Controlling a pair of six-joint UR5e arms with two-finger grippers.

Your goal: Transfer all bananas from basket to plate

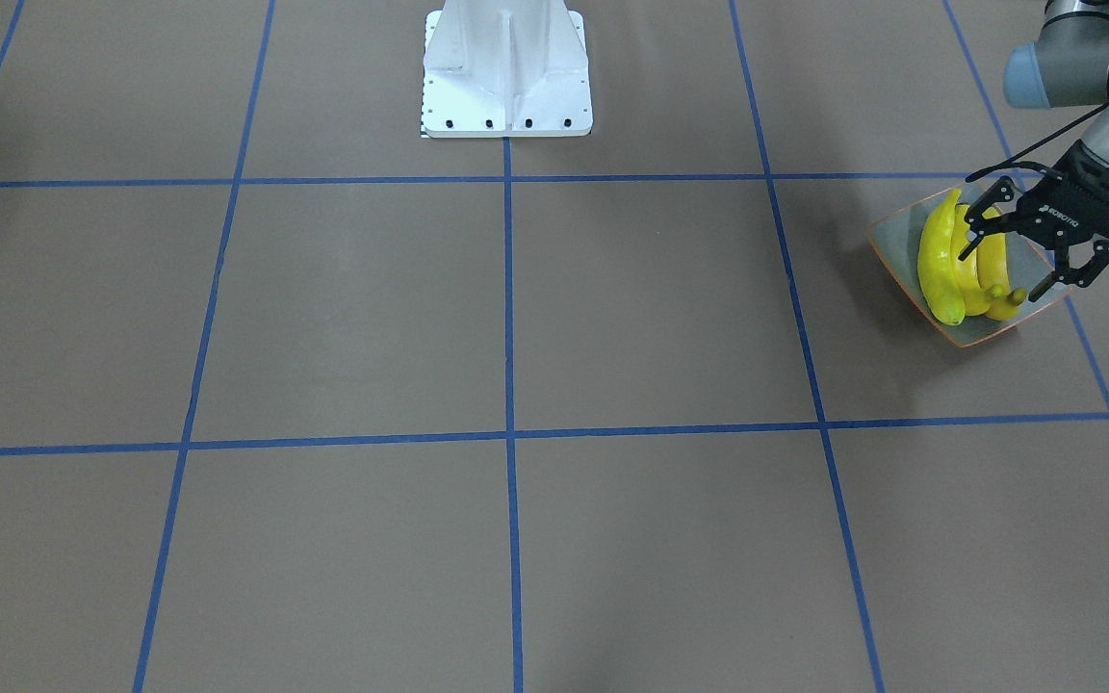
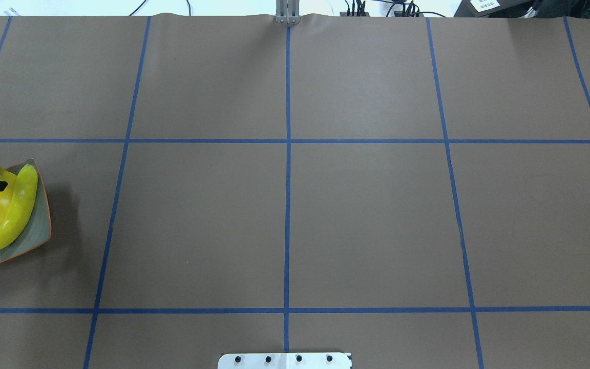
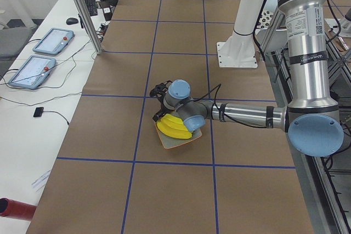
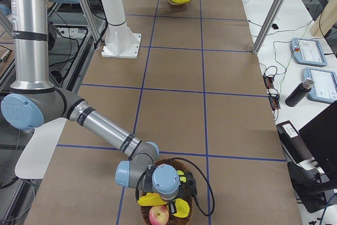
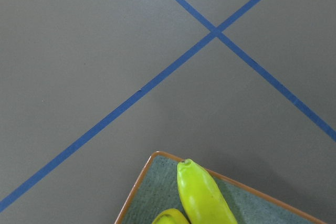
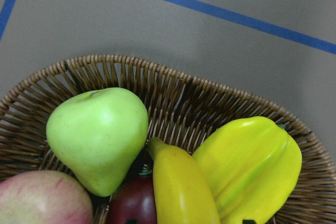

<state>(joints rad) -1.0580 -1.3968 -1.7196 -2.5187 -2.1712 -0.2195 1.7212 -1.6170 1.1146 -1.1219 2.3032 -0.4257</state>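
Three yellow bananas (image 1: 941, 258) lie side by side in the plate (image 1: 983, 332), a grey-green square dish with an orange rim, at the table's left end. My left gripper (image 1: 1002, 272) hovers open just over them and holds nothing. The left wrist view shows a plate corner (image 5: 149, 179) and parts of two bananas. Another banana (image 6: 181, 187) lies in the wicker basket (image 6: 173, 80) at the table's other end. The right gripper (image 4: 167, 182) hangs low over that basket (image 4: 184, 217); it is partly open.
Beside the banana the basket holds a green pear-like fruit (image 6: 97, 135), a yellow starfruit (image 6: 247, 166), a reddish apple (image 6: 42, 198) and a dark red fruit (image 6: 128, 205). The white pedestal (image 1: 506, 72) stands at the table's robot side. Blue tape lines grid the brown table (image 2: 366, 220).
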